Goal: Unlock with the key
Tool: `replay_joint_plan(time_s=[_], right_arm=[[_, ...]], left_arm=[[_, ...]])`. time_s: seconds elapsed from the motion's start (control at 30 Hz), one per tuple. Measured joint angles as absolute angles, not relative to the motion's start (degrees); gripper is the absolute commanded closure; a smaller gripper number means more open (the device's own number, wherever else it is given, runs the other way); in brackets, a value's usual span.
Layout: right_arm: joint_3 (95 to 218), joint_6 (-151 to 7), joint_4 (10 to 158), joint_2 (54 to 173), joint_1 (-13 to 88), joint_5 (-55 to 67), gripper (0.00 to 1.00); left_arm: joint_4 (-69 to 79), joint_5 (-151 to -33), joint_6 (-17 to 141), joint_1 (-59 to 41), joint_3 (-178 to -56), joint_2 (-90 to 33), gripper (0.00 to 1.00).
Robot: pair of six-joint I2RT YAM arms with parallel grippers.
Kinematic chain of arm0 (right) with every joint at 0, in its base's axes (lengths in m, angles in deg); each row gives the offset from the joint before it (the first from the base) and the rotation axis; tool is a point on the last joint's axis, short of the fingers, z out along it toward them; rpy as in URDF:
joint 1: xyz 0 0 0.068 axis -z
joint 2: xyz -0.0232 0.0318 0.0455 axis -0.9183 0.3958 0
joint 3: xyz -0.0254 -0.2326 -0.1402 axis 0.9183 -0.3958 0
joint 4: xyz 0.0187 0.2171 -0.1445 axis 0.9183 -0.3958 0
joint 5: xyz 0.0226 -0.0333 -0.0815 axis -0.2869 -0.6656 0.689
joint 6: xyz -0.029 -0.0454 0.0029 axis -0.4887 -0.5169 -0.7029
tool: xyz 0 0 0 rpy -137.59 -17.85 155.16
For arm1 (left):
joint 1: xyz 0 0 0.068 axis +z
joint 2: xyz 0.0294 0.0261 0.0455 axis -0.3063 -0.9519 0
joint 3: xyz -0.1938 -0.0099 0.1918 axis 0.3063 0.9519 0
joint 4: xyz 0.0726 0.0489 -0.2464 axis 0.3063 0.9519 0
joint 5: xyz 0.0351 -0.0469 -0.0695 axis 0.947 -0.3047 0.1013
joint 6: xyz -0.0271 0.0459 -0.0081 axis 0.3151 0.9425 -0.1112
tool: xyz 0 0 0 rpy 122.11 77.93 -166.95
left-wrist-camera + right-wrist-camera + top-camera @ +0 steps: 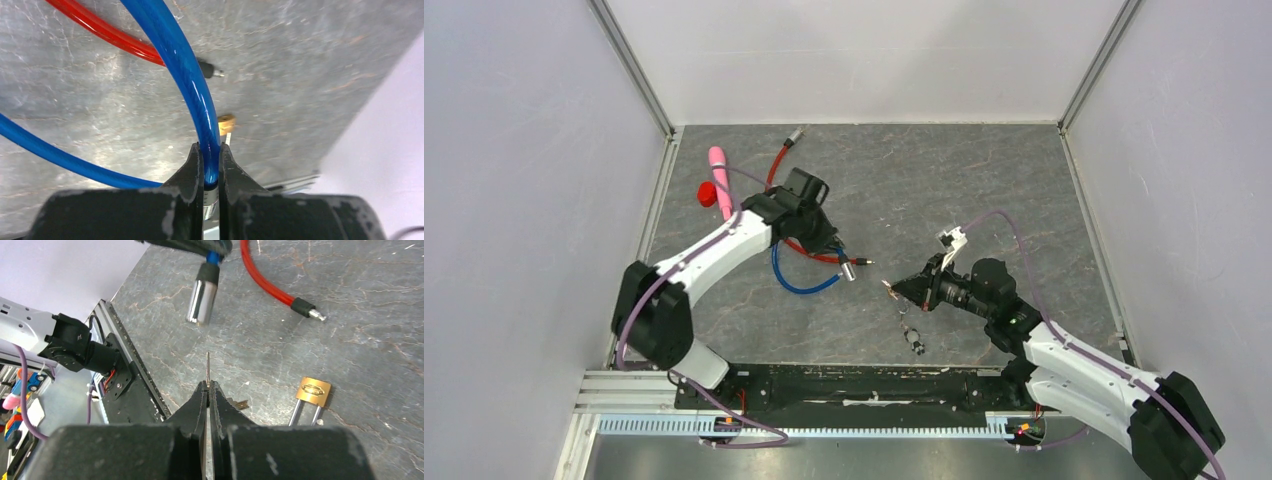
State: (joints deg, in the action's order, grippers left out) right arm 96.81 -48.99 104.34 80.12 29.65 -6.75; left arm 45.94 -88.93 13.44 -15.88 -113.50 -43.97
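My left gripper is shut on the blue cable lock, just above its metal end. From above, that gripper hovers over the blue loop. The lock's chrome cylinder hangs in the air, tilted, in front of my right gripper. That gripper is shut on the key, whose thin blade sticks out past the fingertips toward the cylinder, a short gap away. In the top view the key points left at the cylinder.
A small brass padlock with a long shackle lies on the table to the right of my right gripper, also in the left wrist view. A red cable runs under the left arm. A pink object and a red object lie at the back left.
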Motion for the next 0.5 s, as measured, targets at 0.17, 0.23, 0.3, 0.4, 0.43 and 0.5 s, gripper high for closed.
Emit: replay_joint_plan(time_s=[0.17, 0.23, 0.3, 0.4, 0.43, 0.5], right_arm=[[97.88, -48.64, 105.50, 81.69, 27.61, -6.64, 1.00], [98.28, -48.45, 106.37, 82.54, 26.98, -6.54, 1.00], [98.49, -48.25, 107.62, 83.51, 26.41, -6.47, 1.00], [98.69, -47.33, 110.22, 85.58, 25.30, -6.10, 1.00], [98.71, -47.02, 111.16, 86.39, 24.92, -5.95, 1.00], [98.95, -46.35, 112.71, 88.10, 24.18, -5.55, 1.00]], left_arm=[[39.41, -93.06, 4.54, -11.46, -106.35, -35.80, 0.98], [37.48, -94.33, 1.39, -10.74, -103.32, -34.22, 0.98], [36.11, -95.11, -1.19, -10.63, -100.98, -33.24, 0.98], [34.58, -96.16, -4.44, -10.63, -98.53, -31.73, 0.98], [33.92, -96.25, -5.47, -10.63, -97.87, -31.12, 0.98], [32.96, -96.32, -7.20, -10.63, -97.13, -30.07, 0.98]])
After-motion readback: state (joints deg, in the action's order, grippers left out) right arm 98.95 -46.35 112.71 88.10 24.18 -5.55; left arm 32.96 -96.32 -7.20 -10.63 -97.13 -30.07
